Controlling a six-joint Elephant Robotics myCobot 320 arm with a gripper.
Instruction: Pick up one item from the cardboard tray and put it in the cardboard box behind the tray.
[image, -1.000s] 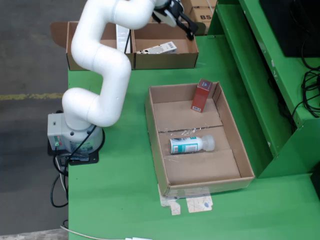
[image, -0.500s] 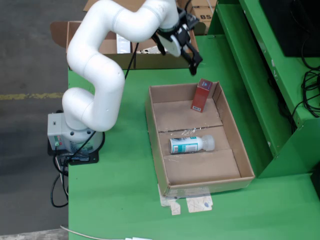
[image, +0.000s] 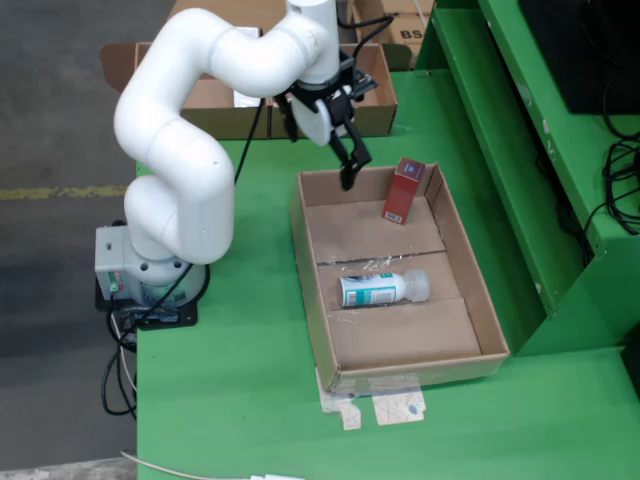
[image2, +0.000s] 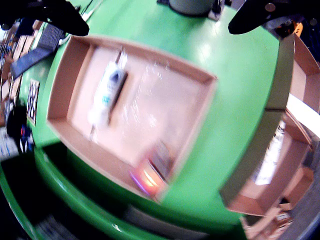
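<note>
The cardboard tray (image: 483, 318) lies on the green table. A red carton (image: 404, 190) stands leaning in its far right corner, and a white bottle with a teal label (image: 383, 289) lies on its side in the middle. My gripper (image: 350, 166) hangs open and empty over the tray's far left edge. Behind it stands the cardboard box (image: 378, 112), partly hidden by the arm. The blurred wrist view shows the tray (image2: 70, 65), the bottle (image2: 107, 92) and the red carton (image2: 155, 172) below, with the black fingertips (image2: 55, 16) spread wide at the top.
The robot base (image: 150, 272) sits at the table's left edge. A raised green frame (image: 520, 150) runs along the right, with cables (image: 622, 190) beyond it. Tape scraps (image: 385, 405) lie in front of the tray. More cartons (image: 402, 25) stand at the back.
The arm has swung from over the back box forward and down to the tray's far edge. The gripper stayed open and empty throughout. The items in the tray have not moved.
</note>
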